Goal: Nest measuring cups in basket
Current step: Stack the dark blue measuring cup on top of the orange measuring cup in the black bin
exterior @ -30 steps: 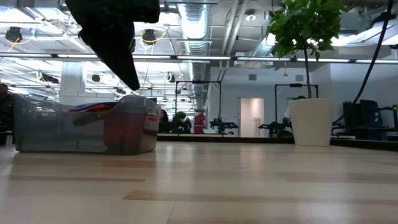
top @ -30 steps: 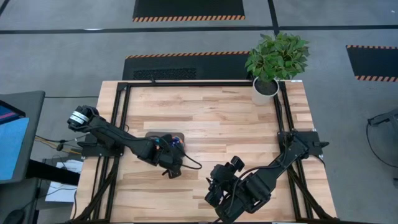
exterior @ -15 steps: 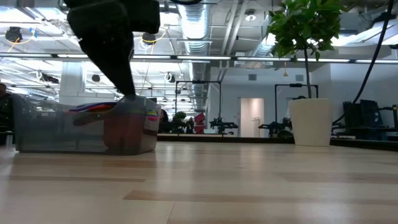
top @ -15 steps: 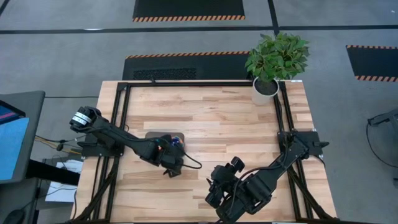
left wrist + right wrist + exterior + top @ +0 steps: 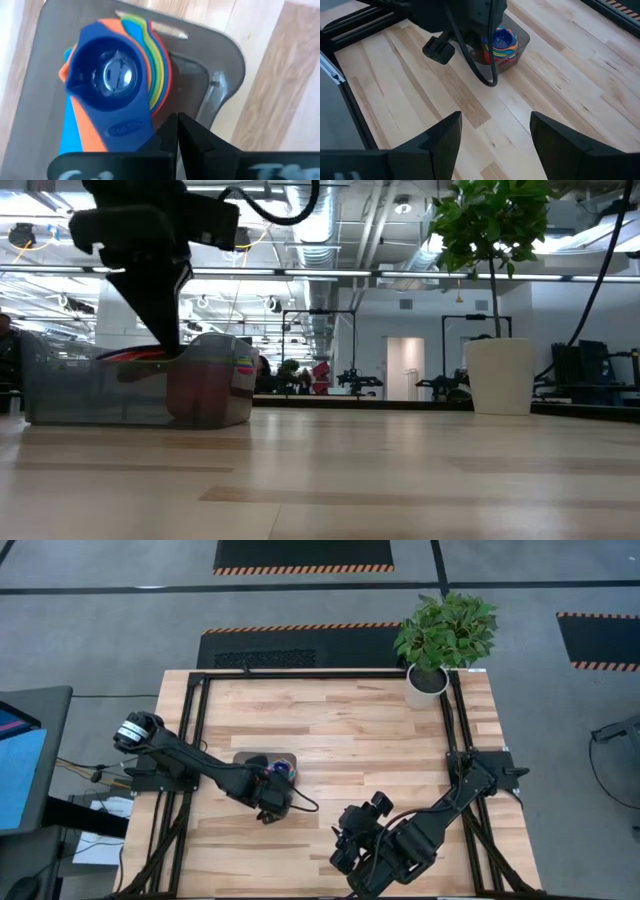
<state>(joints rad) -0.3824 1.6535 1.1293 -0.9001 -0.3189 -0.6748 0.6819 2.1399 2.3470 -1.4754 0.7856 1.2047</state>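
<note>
The dark grey basket (image 5: 248, 758) stands on the table at left centre. A nested stack of measuring cups (image 5: 112, 75) sits in it, the dark blue one on top, with orange, red, green, yellow and light blue rims fanning out beneath. Their handles (image 5: 150, 352) lie at the basket's rim. My left gripper (image 5: 176, 120) is shut and points down at the edge of the stack, inside the basket's outline (image 5: 168, 348). My right gripper (image 5: 495, 130) is open and empty above the table's near middle (image 5: 345, 845). My left gripper's shut fingertips (image 5: 172, 125) come from above at the red and orange rims on the stack's side (image 5: 164, 97). In the low view they reach down to the level of the handles. I cannot tell whether they touch the cups.
A white pot with a green plant (image 5: 428, 680) stands at the table's far right corner. Black frame rails (image 5: 195, 730) run along the table's left, right and far edges. Bare wood lies between the basket and the pot.
My left gripper, shut throughout, has come down and toward the table's left, from above the basket's right end to the cup handles at the basket's rim. The basket has stayed where it was, but the cups have shifted a little in it.
</note>
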